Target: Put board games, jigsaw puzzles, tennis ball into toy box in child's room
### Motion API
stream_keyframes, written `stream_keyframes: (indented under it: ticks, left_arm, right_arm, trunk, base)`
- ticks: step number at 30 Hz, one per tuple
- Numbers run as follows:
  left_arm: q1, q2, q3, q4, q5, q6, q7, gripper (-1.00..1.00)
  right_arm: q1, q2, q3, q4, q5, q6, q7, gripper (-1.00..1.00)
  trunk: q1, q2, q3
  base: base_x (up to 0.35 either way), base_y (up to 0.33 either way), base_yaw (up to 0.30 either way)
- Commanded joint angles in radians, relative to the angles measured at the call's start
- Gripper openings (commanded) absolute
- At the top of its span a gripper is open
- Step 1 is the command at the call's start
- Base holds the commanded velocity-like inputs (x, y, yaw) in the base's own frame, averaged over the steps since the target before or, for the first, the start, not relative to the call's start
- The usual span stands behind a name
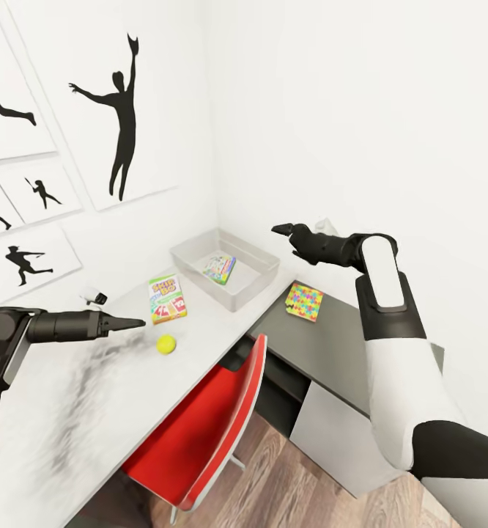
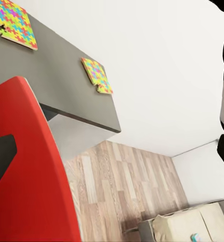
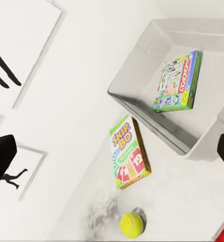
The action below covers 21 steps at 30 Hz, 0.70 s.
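At the near edge of the head view, a red chair (image 1: 207, 425) tucked under the pale grey surface (image 1: 75, 411), wood-plank floor (image 1: 273, 484) beneath. Just beyond the chair's back, a yellow tennis ball (image 1: 166, 344) resting on the pale top, well apart from everything else. Level with the ball, the left end effector (image 1: 130, 323) hovering above the surface, fingers spread wide open, nothing held. A little farther, a green Skip-Bo game box (image 1: 167, 298) lying flat on the pale top, near the toy box but not in it. On the lower dark grey surface (image 1: 324, 345), a multicoloured jigsaw puzzle (image 1: 304, 301) lying flat; in the left wrist view, two such puzzles there, one (image 2: 13, 22) and another (image 2: 97, 75) well apart. Farther still, in the corner, the pale grey toy box (image 1: 193, 257), a Monopoly game box (image 1: 220, 268) lying inside it. Above the dark top near the tray, the right end effector (image 1: 282, 229), empty; jaw spread hard to tell from the head view, fingertips at the far edges of its wrist view suggesting wide open. On the far wall, black baseball player silhouettes (image 1: 116, 117).
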Motion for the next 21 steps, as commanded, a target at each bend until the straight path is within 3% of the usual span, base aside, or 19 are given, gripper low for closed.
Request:
stream_keyframes:
  ticks: [1,13,14,17,21]
  left_arm:
    - [0.002,0.0,0.0,0.0,0.0,0.01,-0.004,1.0]
    - [0.03,0.001,0.0,0.0,-0.002,0.008,-0.004,1.0]
    - [0.038,0.0,0.0,-0.001,-0.002,0.007,-0.004,1.0]
    - [0.05,0.0,0.0,-0.001,-0.002,0.006,-0.004,1.0]
    - [0.065,0.0,0.0,-0.001,-0.003,0.0,-0.004,1.0]
  right_arm:
    - [0.017,0.001,-0.002,-0.014,-0.011,0.004,-0.01,1.0]
    - [0.242,0.003,-0.005,-0.246,-0.015,0.009,-0.007,1.0]
    - [0.287,0.004,-0.005,-0.279,-0.015,0.008,-0.007,1.0]
    - [0.362,0.006,-0.007,-0.316,-0.014,0.003,-0.005,1.0]
    - [0.415,0.006,-0.008,-0.33,-0.013,0.002,-0.003,1.0]
  trunk:
    - [0.001,-0.002,0.0]
    - [0.001,-0.002,0.02]
    - [0.001,-0.002,0.021]
    - [0.001,-0.002,0.026]
    - [0.001,-0.002,0.033]
  base:
    - [0.0,0.0,0.0]
    - [0.0,0.0,0.0]
    - [0.0,0.0,0.0]
    - [0.0,0.0,0.0]
    - [0.0,0.0,0.0]
